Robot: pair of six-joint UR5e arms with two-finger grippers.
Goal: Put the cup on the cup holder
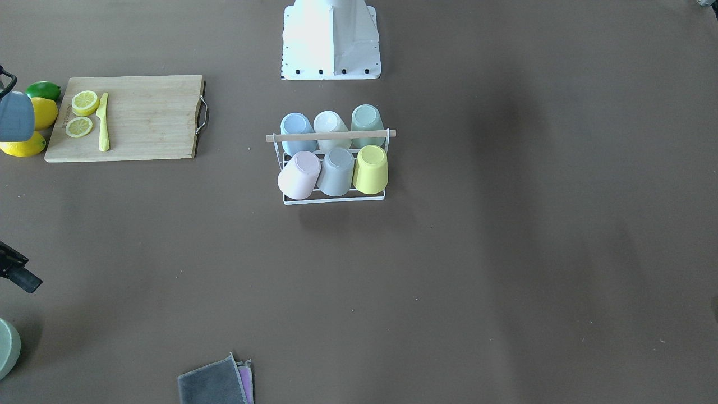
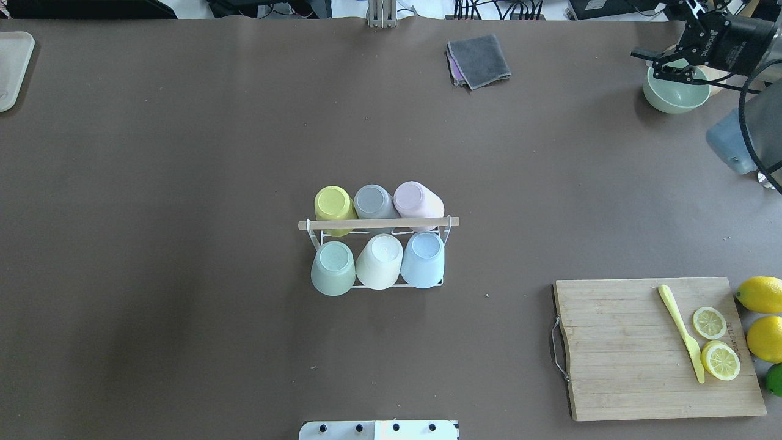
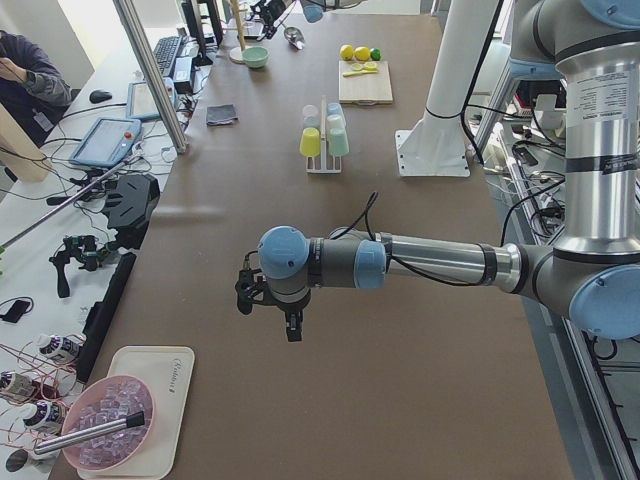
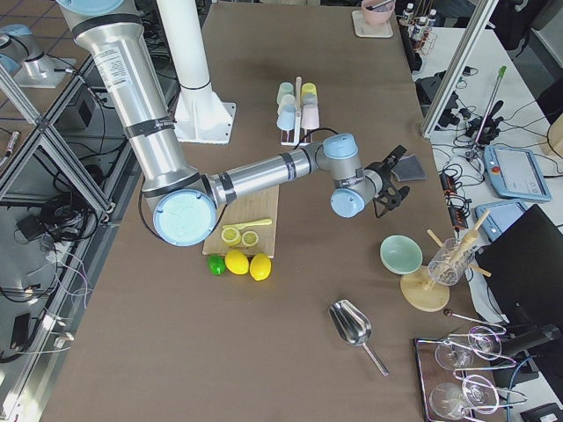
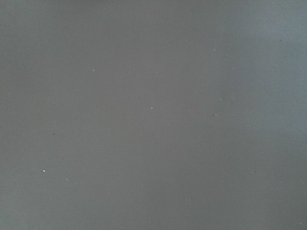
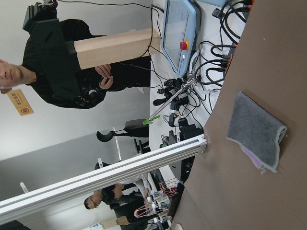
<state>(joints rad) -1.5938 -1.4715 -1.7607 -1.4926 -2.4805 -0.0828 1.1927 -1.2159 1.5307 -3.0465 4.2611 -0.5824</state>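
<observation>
The white wire cup holder (image 2: 379,224) with a light wooden rod across its top stands at the table's middle; it also shows in the front-facing view (image 1: 331,135). Six cups sit upside down on it: yellow (image 2: 334,208), grey (image 2: 374,201), pink (image 2: 418,198), green (image 2: 333,267), cream (image 2: 379,261) and blue (image 2: 423,260). My right gripper (image 2: 649,64) is open and empty, far from the holder, above a green bowl (image 2: 675,98); it also shows in the exterior right view (image 4: 403,180). My left gripper (image 3: 268,318) hangs over bare table far from the holder; it is open.
A wooden cutting board (image 2: 657,348) carries a yellow knife (image 2: 681,333) and lemon slices (image 2: 708,322), with whole lemons (image 2: 760,293) beside it. A folded grey cloth (image 2: 479,60) lies at the far edge. A white tray (image 2: 12,67) sits at the far left corner.
</observation>
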